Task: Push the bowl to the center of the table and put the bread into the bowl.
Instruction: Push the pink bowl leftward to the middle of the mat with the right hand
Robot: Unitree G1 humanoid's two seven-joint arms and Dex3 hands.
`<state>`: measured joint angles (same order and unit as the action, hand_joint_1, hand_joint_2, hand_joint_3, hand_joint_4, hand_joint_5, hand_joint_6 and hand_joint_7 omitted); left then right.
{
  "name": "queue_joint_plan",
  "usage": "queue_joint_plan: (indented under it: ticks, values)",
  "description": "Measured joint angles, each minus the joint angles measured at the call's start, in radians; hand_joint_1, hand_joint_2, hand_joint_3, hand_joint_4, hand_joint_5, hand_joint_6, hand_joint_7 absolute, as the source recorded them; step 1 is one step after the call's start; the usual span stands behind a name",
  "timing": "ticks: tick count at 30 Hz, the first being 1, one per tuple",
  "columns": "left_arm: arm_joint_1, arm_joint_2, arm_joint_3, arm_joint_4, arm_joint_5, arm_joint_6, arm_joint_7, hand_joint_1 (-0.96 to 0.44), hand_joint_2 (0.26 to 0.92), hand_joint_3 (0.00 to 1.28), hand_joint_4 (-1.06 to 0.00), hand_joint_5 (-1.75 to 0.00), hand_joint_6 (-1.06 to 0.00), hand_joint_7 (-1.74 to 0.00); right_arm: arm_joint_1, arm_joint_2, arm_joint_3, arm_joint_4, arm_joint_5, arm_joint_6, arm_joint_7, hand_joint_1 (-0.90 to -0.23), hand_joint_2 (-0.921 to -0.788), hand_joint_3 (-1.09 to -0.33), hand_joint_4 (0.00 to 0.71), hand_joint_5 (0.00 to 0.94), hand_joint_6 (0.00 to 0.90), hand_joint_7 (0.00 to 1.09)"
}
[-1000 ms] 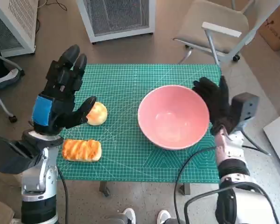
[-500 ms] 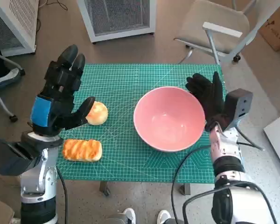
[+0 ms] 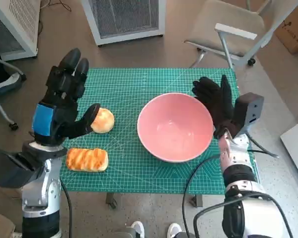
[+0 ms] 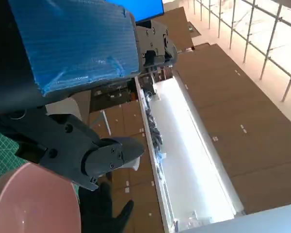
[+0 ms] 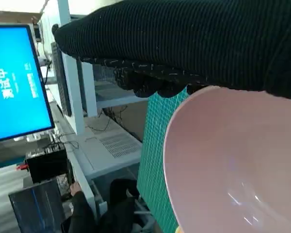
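Note:
A large pink bowl (image 3: 175, 127) stands empty on the green cutting mat (image 3: 139, 84), right of its middle. My gloved right hand (image 3: 216, 101) is flat against the bowl's right rim with fingers spread, holding nothing; the right wrist view shows the glove (image 5: 194, 43) over the bowl (image 5: 233, 165). A round bun (image 3: 103, 120) lies at the mat's left and a glazed long loaf (image 3: 87, 159) nearer the front left. My left hand (image 3: 64, 101) is raised above the bun, fingers spread and empty; the left wrist view shows its taped back (image 4: 72, 43) and the bowl's edge (image 4: 34, 204).
A white appliance (image 3: 126, 20) and a grey chair (image 3: 228, 29) stand on the floor behind the table. Another chair's leg (image 3: 2, 94) is at the left. In the right wrist view a lit blue monitor (image 5: 14, 82) and shelving show beyond the mat.
My right hand has pushed the bowl leftward across the mat towards the middle. The left hand and both breads have stayed in place.

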<state>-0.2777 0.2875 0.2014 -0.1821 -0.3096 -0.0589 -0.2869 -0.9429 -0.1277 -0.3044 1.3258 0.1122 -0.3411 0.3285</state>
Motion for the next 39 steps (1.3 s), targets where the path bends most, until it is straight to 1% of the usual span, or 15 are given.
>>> queue_joint_plan:
  ticks: [4, 9, 13, 17, 20, 25, 29, 39]
  values:
    - [0.006, -0.001, 0.0, -0.003, 0.0, 0.001, 0.003, -0.24, 0.67, 0.72, -0.03, 0.0, 0.0, -0.39, -0.005, 0.005, 0.005, 0.0, -0.001, 0.0, 0.0, -0.562, -0.921, -0.776, 0.266, 0.003, 0.339, 0.06]
    - [0.014, -0.005, 0.001, -0.01, -0.001, 0.001, 0.011, -0.25, 0.671, 0.71, -0.03, 0.0, 0.0, -0.39, -0.014, 0.021, 0.012, 0.0, -0.002, 0.0, 0.0, -0.578, -0.921, -0.761, 0.278, 0.007, 0.348, 0.07]
    - [0.02, -0.01, 0.001, -0.018, -0.001, 0.001, 0.013, -0.25, 0.672, 0.71, -0.03, 0.0, 0.0, -0.39, -0.022, 0.036, 0.014, 0.0, -0.002, 0.0, 0.0, -0.574, -0.921, -0.758, 0.284, 0.009, 0.358, 0.07]
    - [0.024, -0.012, 0.002, -0.021, -0.001, 0.001, 0.014, -0.25, 0.673, 0.71, -0.03, 0.0, 0.0, -0.39, -0.025, 0.043, 0.016, 0.0, -0.002, 0.0, 0.001, -0.573, -0.921, -0.757, 0.286, 0.009, 0.36, 0.07]
    - [0.027, -0.012, 0.005, -0.021, -0.002, 0.001, 0.014, -0.26, 0.684, 0.68, -0.04, 0.0, 0.0, -0.39, -0.025, 0.047, 0.021, 0.0, -0.003, 0.0, 0.001, -0.556, -0.921, -0.783, 0.284, 0.006, 0.352, 0.07]
    - [0.032, -0.012, 0.012, -0.022, -0.002, 0.001, 0.015, -0.26, 0.688, 0.67, -0.04, -0.01, 0.0, -0.39, -0.029, 0.059, 0.033, 0.0, -0.008, 0.0, -0.003, -0.555, -0.921, -0.796, 0.284, 0.005, 0.349, 0.07]
    - [0.038, -0.012, 0.013, -0.023, -0.002, 0.0, 0.015, -0.26, 0.69, 0.66, -0.04, -0.01, 0.0, -0.39, -0.033, 0.063, 0.037, 0.0, -0.019, 0.0, -0.004, -0.557, -0.921, -0.8, 0.283, 0.005, 0.348, 0.07]
    - [0.05, -0.012, 0.017, -0.023, -0.002, -0.001, 0.016, -0.25, 0.695, 0.65, -0.04, -0.01, 0.0, -0.39, -0.046, 0.07, 0.039, 0.0, -0.026, 0.0, -0.004, -0.563, -0.921, -0.788, 0.285, 0.004, 0.349, 0.07]
